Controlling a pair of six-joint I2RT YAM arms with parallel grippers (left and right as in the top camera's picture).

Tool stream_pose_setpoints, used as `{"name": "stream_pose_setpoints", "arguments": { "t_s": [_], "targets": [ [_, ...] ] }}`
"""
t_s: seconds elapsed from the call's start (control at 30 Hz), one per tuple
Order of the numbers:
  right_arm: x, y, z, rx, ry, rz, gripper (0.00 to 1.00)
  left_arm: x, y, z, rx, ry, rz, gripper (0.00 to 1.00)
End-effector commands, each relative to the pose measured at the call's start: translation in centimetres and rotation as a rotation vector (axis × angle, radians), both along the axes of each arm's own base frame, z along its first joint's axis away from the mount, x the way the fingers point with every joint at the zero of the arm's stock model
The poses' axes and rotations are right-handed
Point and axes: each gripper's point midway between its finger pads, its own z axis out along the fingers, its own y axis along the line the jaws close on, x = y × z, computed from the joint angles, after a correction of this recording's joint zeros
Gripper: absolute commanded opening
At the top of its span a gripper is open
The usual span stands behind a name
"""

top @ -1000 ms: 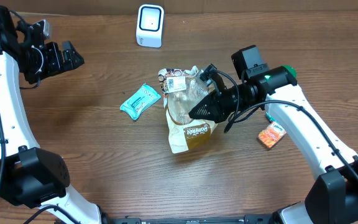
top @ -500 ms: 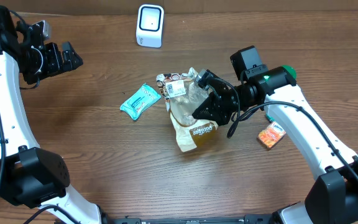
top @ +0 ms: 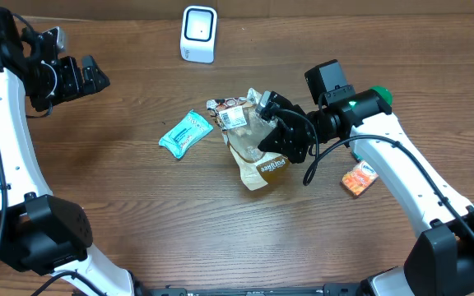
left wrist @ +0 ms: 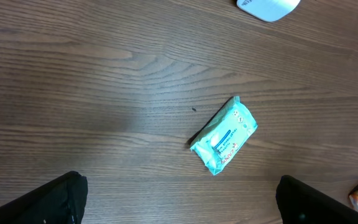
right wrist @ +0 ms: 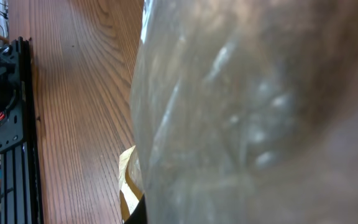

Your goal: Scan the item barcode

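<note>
Overhead, the right gripper [top: 276,138] was clenched on a clear snack bag [top: 257,160] with a tan label, near the middle of the wooden table [top: 138,214] and below the white barcode scanner [top: 198,34]. The left gripper [top: 87,76] stood spread wide and empty, well apart from a teal packet [top: 185,132].

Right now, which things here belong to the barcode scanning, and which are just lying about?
In the job: clear snack bag, right gripper clamped on it, white scanner.
Lying about: teal packet, orange packet.
</note>
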Motion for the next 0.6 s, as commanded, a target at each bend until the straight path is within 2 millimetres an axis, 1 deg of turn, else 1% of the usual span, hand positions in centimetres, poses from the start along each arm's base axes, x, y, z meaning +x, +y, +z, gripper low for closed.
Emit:
{"name": "stream_pose_setpoints", "arguments": {
  "t_s": [0.0,0.33,0.43,0.5,0.57],
  "targets": [
    [-0.4,0.2,1.0,0.016,-0.022,0.001,0.04,0.0,-0.1,0.6,0.015,-0.018,-0.02,1.0],
    [0.0,0.1,1.2,0.019,0.13,-0.173,0.04,0.0,-0.1,0.6,0.015,-0.018,-0.02,1.0],
    [1.0,-0.5,1.5,-0.02,0.122,-0.244,0.04,0.0,-0.1,0.6,0.015,-0.018,-0.02,1.0],
    [1.9,-0.9,2.2,-0.045,0.096,-0.285,0.04,0.0,-0.1,0.6,0.015,-0.018,-0.02,1.0],
    [3.2,-1.5,3.5,-0.077,0.043,-0.329,0.04,0.0,-0.1,0.6,0.015,-0.018,-0.02,1.0]
  ]
}}
